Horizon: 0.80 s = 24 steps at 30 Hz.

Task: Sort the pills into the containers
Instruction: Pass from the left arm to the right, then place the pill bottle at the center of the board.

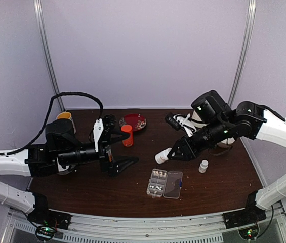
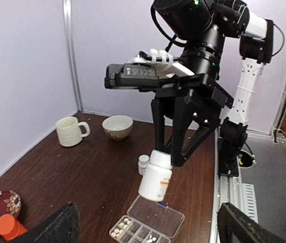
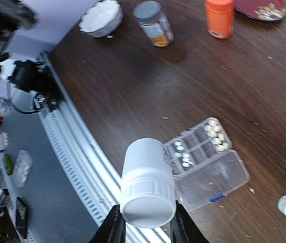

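Now right jaws pinch a white bottle (image 1: 163, 155) over the organiser box (image 1: 173, 184); left jaws stand spread.

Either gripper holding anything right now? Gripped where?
Right gripper clamps the white bottle at its cap end. Left gripper is open and holds nothing.

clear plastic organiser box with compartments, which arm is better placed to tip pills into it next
Right. The right end effector grips the tilted white plastic bottle close to the clear plastic rectangular organiser box. The left end effector is open, empty and farther away.
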### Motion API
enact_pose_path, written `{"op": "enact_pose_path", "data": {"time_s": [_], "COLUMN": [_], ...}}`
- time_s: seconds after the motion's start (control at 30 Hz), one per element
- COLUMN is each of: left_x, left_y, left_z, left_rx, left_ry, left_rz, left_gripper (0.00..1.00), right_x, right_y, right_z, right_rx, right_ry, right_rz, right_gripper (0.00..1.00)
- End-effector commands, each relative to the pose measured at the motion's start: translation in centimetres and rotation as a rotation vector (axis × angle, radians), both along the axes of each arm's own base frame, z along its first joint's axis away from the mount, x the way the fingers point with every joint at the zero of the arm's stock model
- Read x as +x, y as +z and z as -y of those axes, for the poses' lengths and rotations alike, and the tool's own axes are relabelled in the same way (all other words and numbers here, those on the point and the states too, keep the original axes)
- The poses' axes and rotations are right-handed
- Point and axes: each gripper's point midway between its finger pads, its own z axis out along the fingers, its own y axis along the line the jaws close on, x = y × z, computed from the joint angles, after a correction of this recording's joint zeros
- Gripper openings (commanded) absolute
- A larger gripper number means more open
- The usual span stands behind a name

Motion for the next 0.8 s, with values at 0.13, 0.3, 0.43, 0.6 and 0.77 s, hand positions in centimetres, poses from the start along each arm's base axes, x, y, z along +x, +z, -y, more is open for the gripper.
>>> {"op": "enact_pose_path", "data": {"time_s": [0.13,0.3,0.43,0.6,0.77], "left_x": [5.2,7.0,8.4,10.8,13.6], "left_y": [-1.7,-3.5,-4.7,-6.2,-7.4], "left_z": [-4.0,-5.7,-6.1,-6.0,-6.1], "left_rx": [0.089,0.145,0.152,0.293,0.426], "left_ry": [0.38,0.53,0.6,0.686,0.776], "left_rz": [-0.1,-0.127,-0.153,-0.209,-0.238], "left_gripper": [0.98,0.98,0.98,0.97,0.98], "right_x": [10.3,14.8,17.9,20.1,21.2], "right_y": [-7.1,-10.1,-12.3,-15.0,-16.5], "right_z": [9.3,11.1,13.5,15.3,15.8], "right_rx": [-0.464,-0.428,-0.515,-0.555,-0.6], "right_ry": [-0.279,-0.37,-0.434,-0.462,-0.455], "right_rz": [0.06,-0.012,-0.019,-0.077,-0.094], "right_gripper": [0.14,0.14,0.15,0.17,0.28]}}
